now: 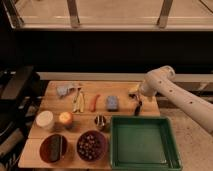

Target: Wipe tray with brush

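Observation:
The green tray (142,141) lies at the front right of the wooden table (52,104), with nothing in it. The small black brush (137,107) lies on the table just behind the tray's far rim. My gripper (134,94) hangs at the end of the white arm (172,95), right above the brush's far end. Its jaws stand open and hold nothing.
A blue-grey block (112,102), a red-handled tool (95,101) and pale utensils (77,102) lie left of the brush. A white cup (44,120), an orange item (66,118), a metal cup (100,121) and two dark bowls (90,145) fill the front left.

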Motion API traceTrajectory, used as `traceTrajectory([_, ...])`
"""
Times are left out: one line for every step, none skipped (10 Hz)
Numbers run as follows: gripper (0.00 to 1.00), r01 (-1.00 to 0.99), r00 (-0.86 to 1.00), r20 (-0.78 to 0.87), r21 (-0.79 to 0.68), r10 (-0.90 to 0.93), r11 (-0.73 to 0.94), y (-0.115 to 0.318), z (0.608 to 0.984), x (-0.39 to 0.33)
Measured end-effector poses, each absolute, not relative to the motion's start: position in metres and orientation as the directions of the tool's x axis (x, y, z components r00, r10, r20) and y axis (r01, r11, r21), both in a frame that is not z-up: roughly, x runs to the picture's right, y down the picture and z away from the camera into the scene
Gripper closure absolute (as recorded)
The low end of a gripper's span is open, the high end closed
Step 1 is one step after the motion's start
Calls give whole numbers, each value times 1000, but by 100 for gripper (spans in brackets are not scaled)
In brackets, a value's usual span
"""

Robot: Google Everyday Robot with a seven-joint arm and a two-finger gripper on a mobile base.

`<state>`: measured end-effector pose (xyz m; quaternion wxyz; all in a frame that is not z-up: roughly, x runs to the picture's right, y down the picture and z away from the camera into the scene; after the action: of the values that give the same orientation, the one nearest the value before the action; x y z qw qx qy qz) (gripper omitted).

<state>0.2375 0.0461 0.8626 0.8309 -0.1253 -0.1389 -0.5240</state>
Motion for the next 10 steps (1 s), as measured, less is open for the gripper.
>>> traceTrajectory([21, 907, 410, 361, -63, -838, 417, 46, 863, 237])
traceTrajectory([21, 908, 408, 362, -62, -838, 415, 46, 864, 235])
traceTrajectory([21, 906, 411, 361, -65, -837, 417, 46, 863, 237])
traceTrajectory([21, 906, 413, 357, -71, -838, 417, 46, 863, 239])
traceTrajectory([21, 907, 412, 357, -75, -838, 414, 46, 865, 240])
traceTrajectory([21, 909, 409, 359, -77, -839, 410, 46, 868, 240])
traceTrajectory([21, 913, 399, 364, -74, -842, 400, 45, 876, 238])
traceTrajectory([21, 915, 394, 370, -70, -841, 397, 46, 881, 236])
traceTrajectory([21, 914, 394, 377, -69, -838, 399, 48, 887, 235])
traceTrajectory([21, 913, 396, 387, -70, -833, 402, 53, 894, 236])
